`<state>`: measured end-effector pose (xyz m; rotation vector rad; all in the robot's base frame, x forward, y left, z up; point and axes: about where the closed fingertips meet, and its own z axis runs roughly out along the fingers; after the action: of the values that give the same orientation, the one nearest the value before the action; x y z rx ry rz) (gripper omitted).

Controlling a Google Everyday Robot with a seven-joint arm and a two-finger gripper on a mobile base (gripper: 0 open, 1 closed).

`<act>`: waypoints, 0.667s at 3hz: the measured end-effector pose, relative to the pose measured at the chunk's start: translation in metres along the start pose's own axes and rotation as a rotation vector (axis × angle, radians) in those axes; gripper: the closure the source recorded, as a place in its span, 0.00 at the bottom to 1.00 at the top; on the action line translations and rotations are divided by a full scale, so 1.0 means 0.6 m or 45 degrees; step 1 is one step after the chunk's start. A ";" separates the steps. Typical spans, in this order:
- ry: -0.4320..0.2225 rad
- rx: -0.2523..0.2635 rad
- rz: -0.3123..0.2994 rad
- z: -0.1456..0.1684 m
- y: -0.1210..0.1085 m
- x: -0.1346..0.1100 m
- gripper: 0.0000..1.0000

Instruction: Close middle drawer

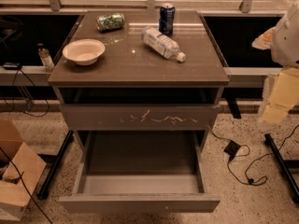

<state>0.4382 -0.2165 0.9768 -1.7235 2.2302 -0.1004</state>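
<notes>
The middle drawer (pixel 140 202) is pulled far out toward me at the bottom of the view. Its plain flat front panel faces me and its lighter grey inner box (pixel 140 183) looks empty. Above it sits the same-width drawer front marked with pale scratches (pixel 140 118), pushed in. The cabinet top (pixel 135 64) is above that. My gripper (pixel 279 94) is a pale white and yellowish shape at the far right edge, to the right of the cabinet at about the cabinet top's level in the view, well apart from the open drawer.
On the cabinet top are a white bowl (pixel 83 51), a green can lying down (pixel 110 21), an upright blue can (pixel 166 18) and a water bottle on its side (pixel 161 43). A cardboard box (pixel 16 171) stands on the floor at left. Cables and an adapter (pixel 232 148) lie at right.
</notes>
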 end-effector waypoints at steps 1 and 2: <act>0.000 0.000 0.000 0.000 0.000 0.000 0.00; 0.025 0.026 -0.033 0.004 -0.007 0.011 0.18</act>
<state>0.4415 -0.2234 0.9740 -1.7478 2.2134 -0.1459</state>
